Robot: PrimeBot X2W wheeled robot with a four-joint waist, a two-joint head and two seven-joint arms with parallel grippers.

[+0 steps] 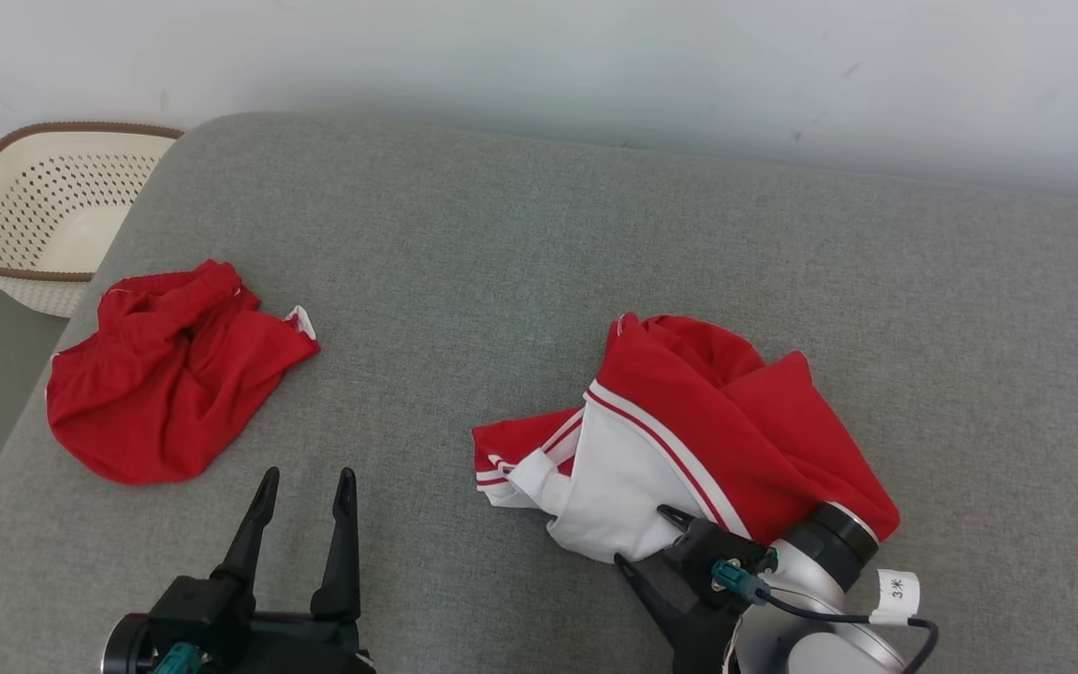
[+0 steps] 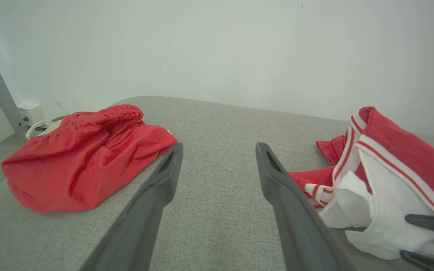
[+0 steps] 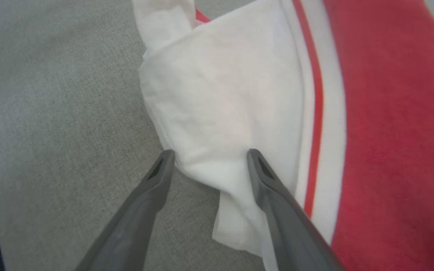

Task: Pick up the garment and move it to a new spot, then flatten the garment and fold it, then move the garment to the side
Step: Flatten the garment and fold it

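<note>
Red-and-white garment (image 1: 689, 431) crumpled right of centre on the grey cushion (image 1: 539, 253), right pincer (image 1: 644, 535) spread wide at its white edge (cloth between the fingers, not clamped), left pincer (image 1: 307, 476) likewise spread over bare cushion, red shorts (image 1: 165, 384) heaped at left.

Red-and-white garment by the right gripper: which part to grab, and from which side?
Take the near edge of the white panel, coming in low from the robot's side along the grey cushion. That edge of the red-and-white garment juts out as a loose, layered flap, and the right gripper has its open fingers either side of it.
</note>
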